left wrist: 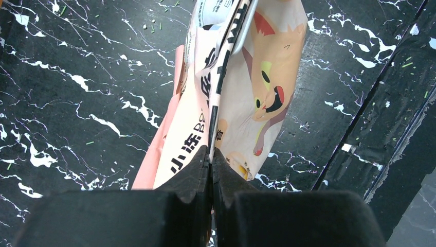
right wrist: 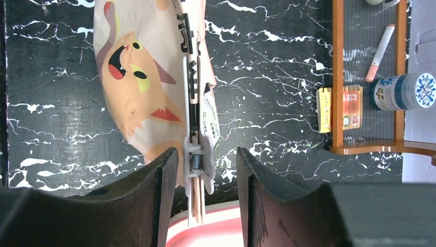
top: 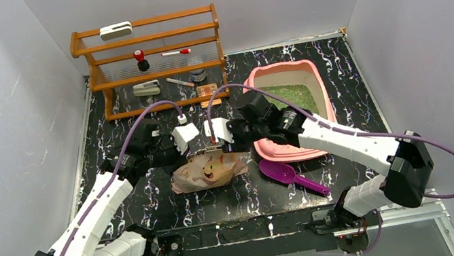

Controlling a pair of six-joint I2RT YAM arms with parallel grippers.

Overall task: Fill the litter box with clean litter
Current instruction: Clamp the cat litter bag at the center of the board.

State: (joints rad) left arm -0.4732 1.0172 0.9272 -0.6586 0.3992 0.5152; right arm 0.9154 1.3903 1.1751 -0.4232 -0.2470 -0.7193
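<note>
Litter box (top: 283, 67) w/ green litter (top: 295, 95) seen at worktop's rear right, just behind R gripper (right wrist: 208, 154), spread astride bag clip (right wrist: 198, 160); L gripper (left wrist: 211, 154) clamped on bag (left wrist: 247, 87)

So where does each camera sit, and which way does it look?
Top external: above and behind the robot, looking down at the table; left arm and right arm show.
Left wrist: on the left arm, looking past the left gripper, shut on the bag.
Right wrist: on the right arm, looking past the open right gripper at the bag's clip.
Shared: all three show the bag.
</note>
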